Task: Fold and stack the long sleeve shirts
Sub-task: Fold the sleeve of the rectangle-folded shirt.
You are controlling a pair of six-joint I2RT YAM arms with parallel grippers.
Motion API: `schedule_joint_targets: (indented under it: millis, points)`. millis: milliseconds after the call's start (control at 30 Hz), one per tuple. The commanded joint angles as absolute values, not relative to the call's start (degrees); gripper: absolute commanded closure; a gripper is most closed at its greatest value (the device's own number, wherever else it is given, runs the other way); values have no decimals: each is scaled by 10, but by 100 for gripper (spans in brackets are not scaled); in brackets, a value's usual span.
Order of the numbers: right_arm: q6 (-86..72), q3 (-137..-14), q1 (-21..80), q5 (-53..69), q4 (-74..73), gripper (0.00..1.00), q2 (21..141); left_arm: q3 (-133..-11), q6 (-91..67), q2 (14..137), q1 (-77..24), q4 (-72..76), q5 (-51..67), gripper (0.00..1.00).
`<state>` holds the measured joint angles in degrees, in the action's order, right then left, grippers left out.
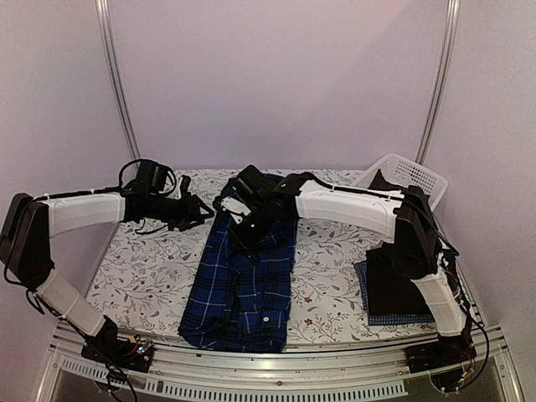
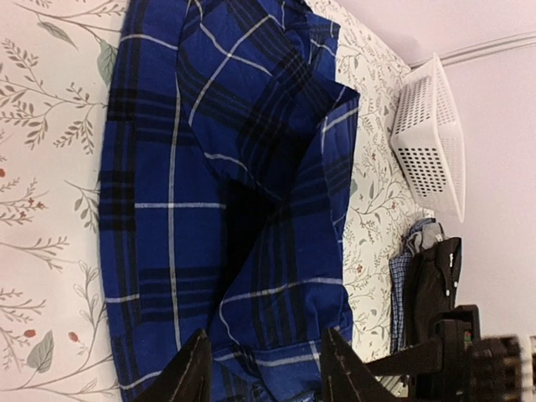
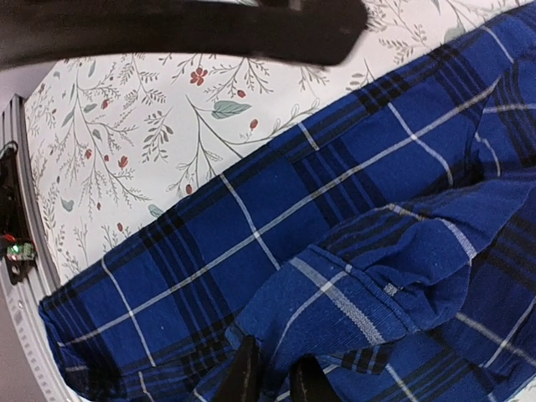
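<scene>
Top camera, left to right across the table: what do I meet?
Left gripper → dark blue plaid cloth shirt → plain black folded shirt lying on a fine blue-check shirt.

The left arm (image 1: pixel 84 209) and right arm (image 1: pixel 343 205) have white shells on their long links and black joint housings between. A black cable (image 1: pixel 124 172) loops by the left wrist. The left end effector (image 1: pixel 194 213) and right end effector (image 1: pixel 244 228) are black, with slim tapered fingers (image 2: pixel 188 373).

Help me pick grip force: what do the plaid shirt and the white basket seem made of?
Plaid shirt: woven cloth, probably cotton, matte; it creases and lies in soft folds.
Lattice basket: rigid white plastic, smooth with a slight sheen, judging by its moulded grid of holes.
</scene>
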<state>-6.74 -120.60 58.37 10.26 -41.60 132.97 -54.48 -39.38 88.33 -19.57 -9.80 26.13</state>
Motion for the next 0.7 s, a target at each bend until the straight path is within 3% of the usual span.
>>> schedule_joint_targets:
  millis: [0, 167, 233, 667]
  points:
    - [-83, -1221, 599, 120, -414, 75, 1330, -517, -373, 839, -190, -110, 258, 55]
    - [-105, -1156, 599, 95, -367, 45, 1275, -494, -357, 838, -200, -111, 278, 53]
    - [-114, -1129, 599, 75, -356, 40, 1251, -487, -356, 836, -214, -107, 272, 51]
    - [-244, -875, 548, 14, -227, 43, 1104, -494, -367, 820, -369, -126, 118, 50]
